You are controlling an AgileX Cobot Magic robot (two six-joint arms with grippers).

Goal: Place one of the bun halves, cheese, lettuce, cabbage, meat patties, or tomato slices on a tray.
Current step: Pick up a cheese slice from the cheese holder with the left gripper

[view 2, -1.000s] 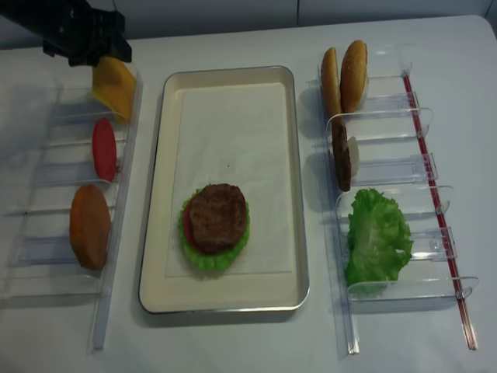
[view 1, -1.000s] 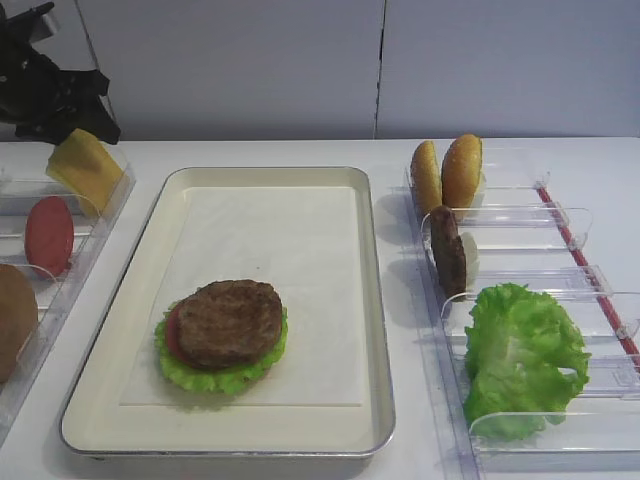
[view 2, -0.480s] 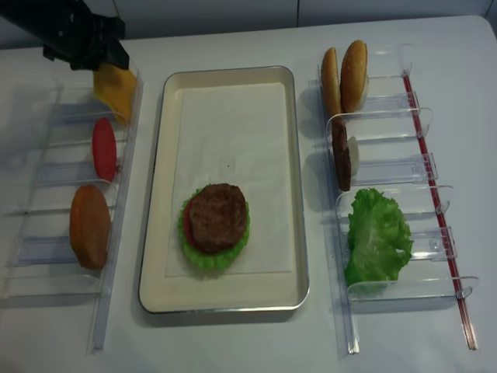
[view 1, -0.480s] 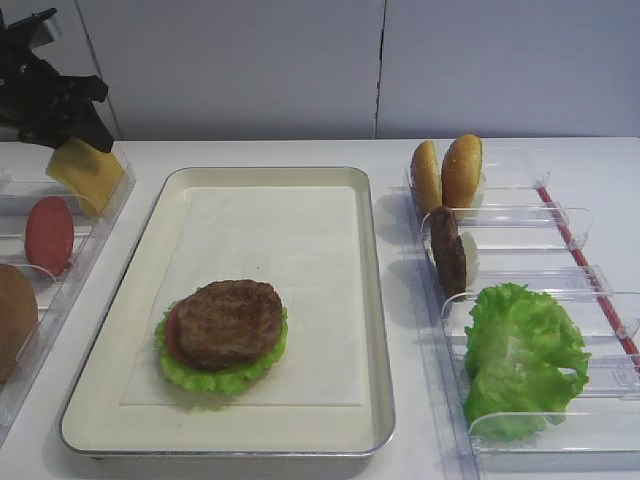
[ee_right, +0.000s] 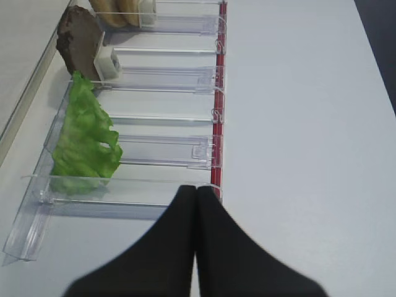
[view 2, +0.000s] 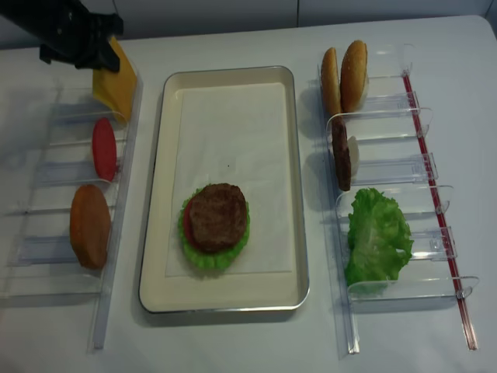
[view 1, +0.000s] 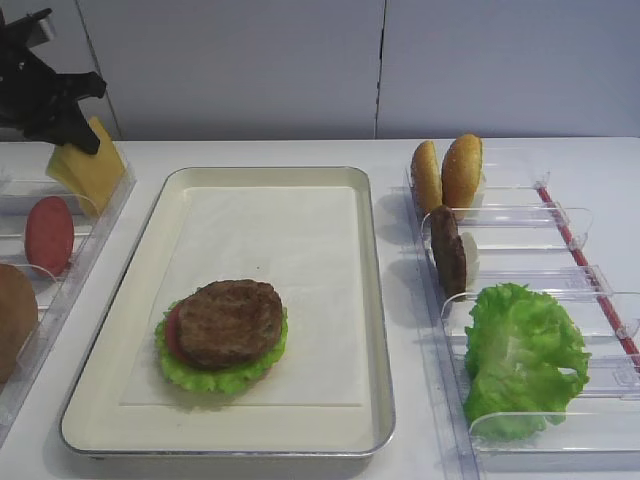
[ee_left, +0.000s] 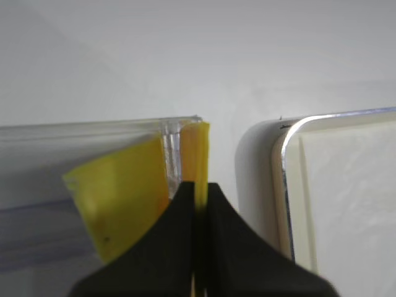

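My left gripper (view 1: pixel 78 128) (view 2: pixel 99 53) (ee_left: pixel 198 189) is shut on the top edge of the yellow-orange cheese (view 1: pixel 92 165) (view 2: pixel 115 81) (ee_left: pixel 197 151). The cheese stands in the far end of the left clear bin, just left of the tray's far corner. The cream tray (view 1: pixel 262 173) (view 2: pixel 230 71) (ee_left: pixel 281 161) holds a meat patty (view 1: pixel 228 320) (view 2: pixel 217 216) stacked on a tomato slice and lettuce (view 1: pixel 215 378). My right gripper (ee_right: pixel 197 189) is shut and empty, hovering by the near end of the right bins.
The right bins (view 1: pixel 560 215) hold two bun halves (view 1: pixel 450 172), a meat patty (view 1: pixel 448 250) and lettuce (view 1: pixel 522 355) (ee_right: pixel 83 145). The left bins hold a tomato slice (view 1: pixel 48 235), a bun half (view 2: pixel 90 225) and a second yellow slice (ee_left: pixel 120 195) beside the gripped one.
The left gripper's jaws have shut on the cheese's top edge. The slice now stands more upright. Right arm has not moved.
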